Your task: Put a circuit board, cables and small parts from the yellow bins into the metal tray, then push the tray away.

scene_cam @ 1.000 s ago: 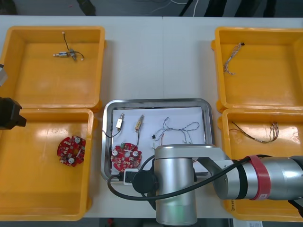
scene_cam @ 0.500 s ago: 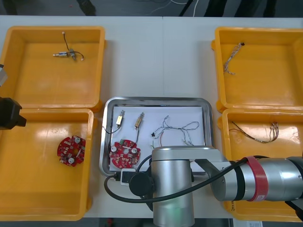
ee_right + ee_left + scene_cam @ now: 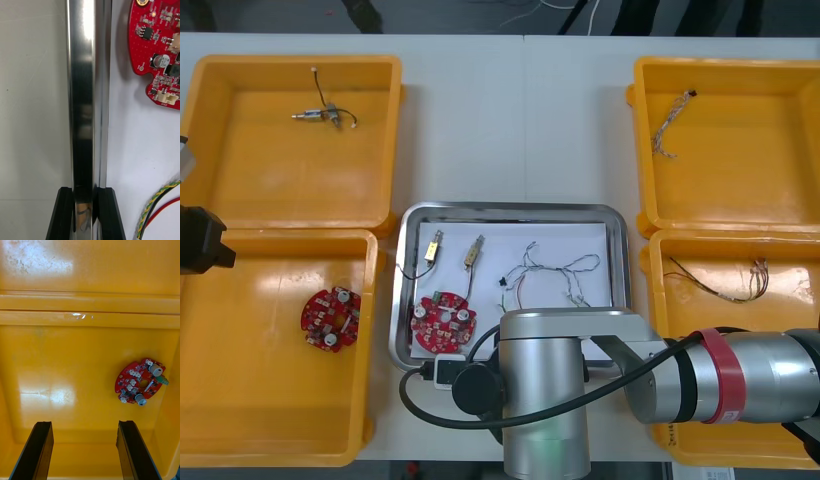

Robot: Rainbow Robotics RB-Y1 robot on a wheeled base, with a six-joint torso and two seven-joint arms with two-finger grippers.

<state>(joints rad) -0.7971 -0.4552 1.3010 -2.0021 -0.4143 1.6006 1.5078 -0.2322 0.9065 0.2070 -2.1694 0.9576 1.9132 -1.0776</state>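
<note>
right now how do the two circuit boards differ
The tray board lies in the metal tray beside cables; the bin board, alone in a yellow bin. The right gripper clamps the rim by the tray board; the open left gripper hovers apart from the bin board. Both red.

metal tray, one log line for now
right gripper: shut on metal tray near rim | left gripper: open over yellow bin | loaded: circuit board, cables, small metal parts

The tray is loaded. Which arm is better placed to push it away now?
Right. The right gripper is shut on the near rim of the metal tray, so it can push directly. The left gripper hangs open over a yellow bin holding a circuit board, off to the tray's side.
</note>
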